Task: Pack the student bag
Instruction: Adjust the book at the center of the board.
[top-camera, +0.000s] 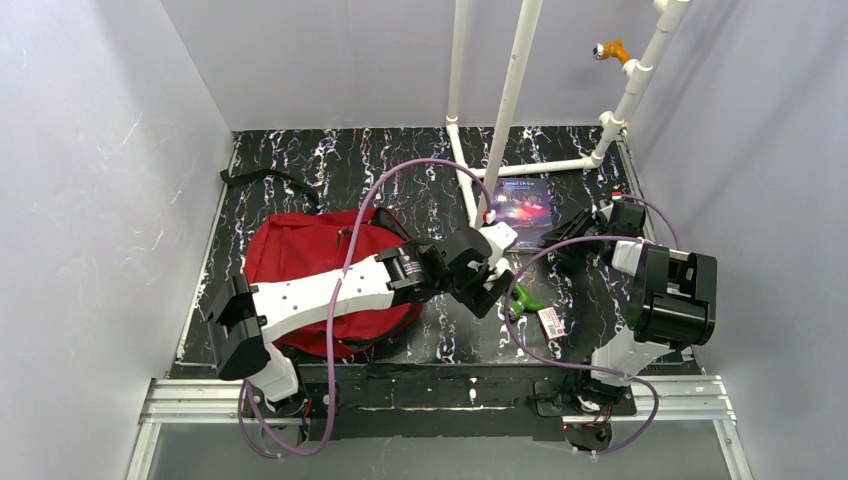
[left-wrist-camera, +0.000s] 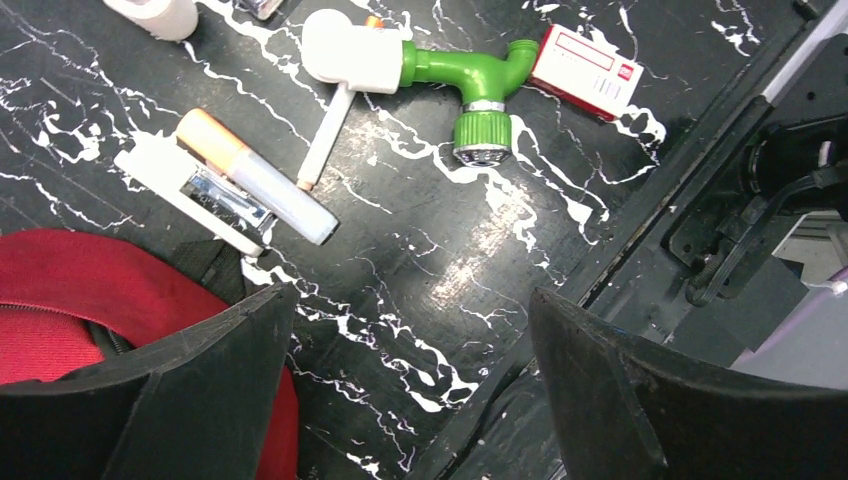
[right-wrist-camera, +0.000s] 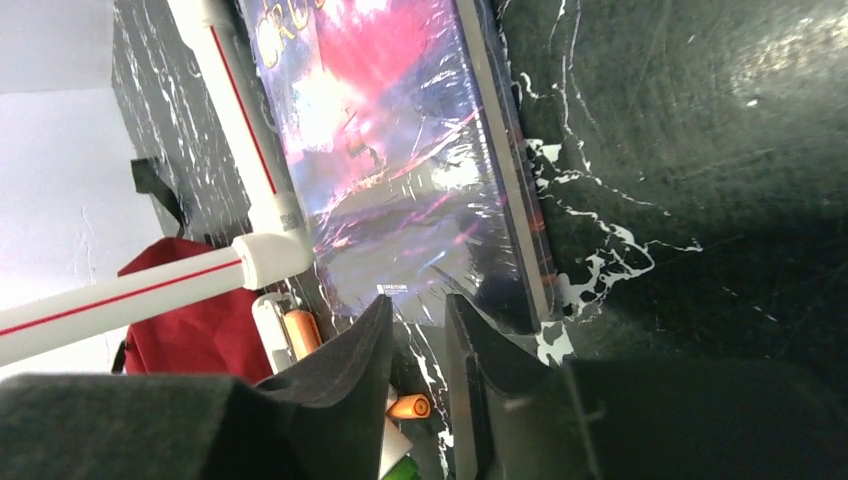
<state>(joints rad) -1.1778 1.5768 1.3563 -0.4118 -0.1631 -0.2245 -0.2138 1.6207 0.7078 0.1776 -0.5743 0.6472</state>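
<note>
Beneath the left arm (top-camera: 320, 295), the student bag (top-camera: 290, 250) lies partly hidden.

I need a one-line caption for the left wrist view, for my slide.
Left gripper, open, hovers over the black table beside the student bag; stapler, green nozzle and red box lie ahead.

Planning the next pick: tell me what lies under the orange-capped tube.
The orange-capped tube rests on a white stapler with a metal strip, itself on the black marbled table. The part of the stapler directly under the tube is hidden.
</note>
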